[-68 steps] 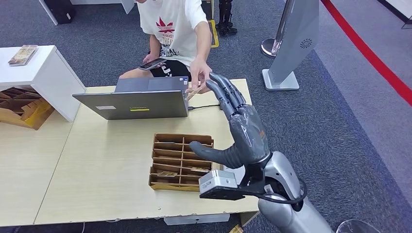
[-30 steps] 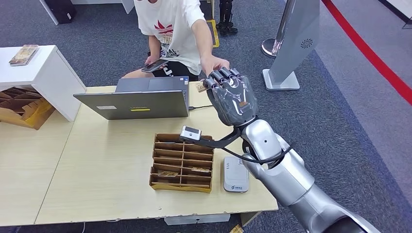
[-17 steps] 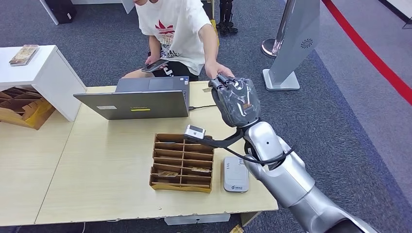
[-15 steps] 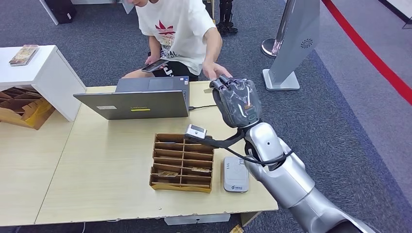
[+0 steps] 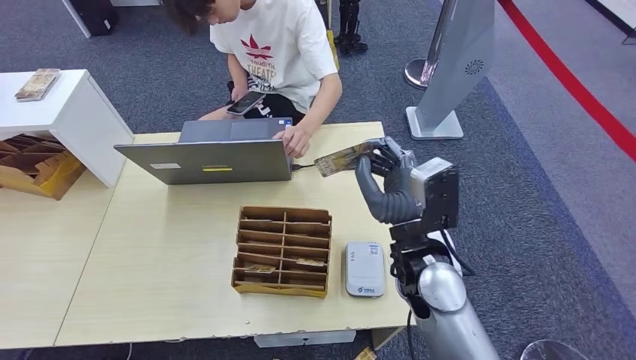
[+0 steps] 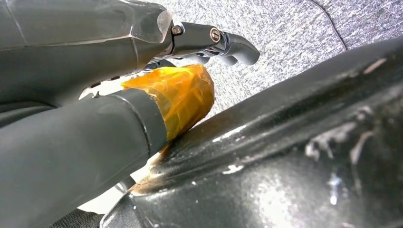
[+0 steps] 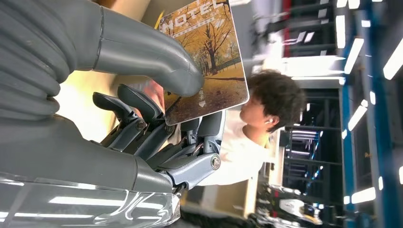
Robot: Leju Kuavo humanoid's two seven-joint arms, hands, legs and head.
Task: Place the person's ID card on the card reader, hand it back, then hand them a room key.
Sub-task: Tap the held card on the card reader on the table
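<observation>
Head view: the right hand (image 5: 391, 182) pinches the ID card (image 5: 342, 160) above the table (image 5: 150, 255), the card's long axis running toward the laptop (image 5: 204, 160), well above the card reader (image 5: 364, 269).

Right wrist view: the thumb (image 7: 142, 52) presses the card's printed face against the fingers (image 7: 142, 107).

Left wrist view: the left hand (image 6: 95, 95) has its fingers curled, nothing visibly held.

Open grey laptop (image 5: 204, 160) on wooden table (image 5: 150, 262), cardboard divider tray (image 5: 280, 250), white side table (image 5: 64, 112), red floor stripe (image 5: 577, 90)
</observation>
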